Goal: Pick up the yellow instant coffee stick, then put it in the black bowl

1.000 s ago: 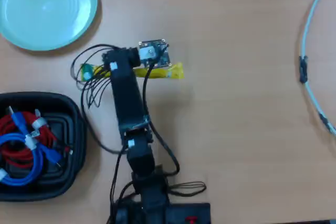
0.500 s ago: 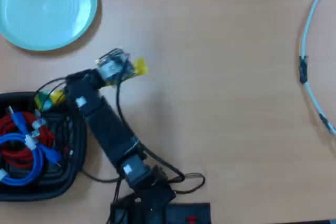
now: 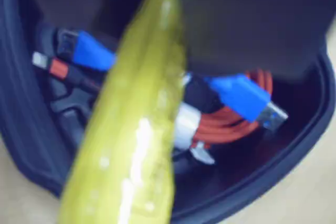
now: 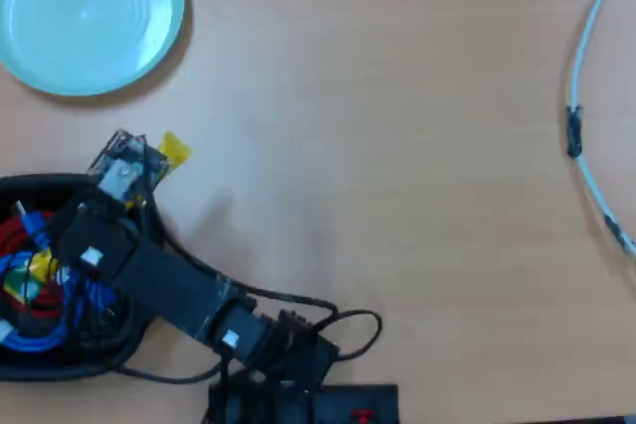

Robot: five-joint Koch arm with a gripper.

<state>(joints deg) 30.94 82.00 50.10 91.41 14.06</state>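
The yellow instant coffee stick [image 3: 137, 129] fills the wrist view, blurred and slanting from top centre to bottom left, hanging above the black bowl [image 3: 278, 169]. In the overhead view, one yellow end [image 4: 175, 149] pokes out beyond the bowl's upper right rim. The other end [image 4: 27, 278] shows over the cables inside the black bowl [image 4: 60, 184]. My gripper [image 4: 94, 217] is shut on the stick's middle, mostly hidden under the arm and wrist camera. A dark jaw looms at the wrist view's upper right.
Coiled red cables [image 3: 236, 124] and blue USB cables [image 3: 247, 95] lie in the bowl. A light-teal plate [image 4: 89, 12] sits at the top left. A white hoop-like cable [image 4: 586, 146] curves along the right edge. The arm's base [image 4: 298, 394] stands at the bottom.
The arm has swung left and down in the overhead view, carrying the stick from the table below the plate to above the bowl.
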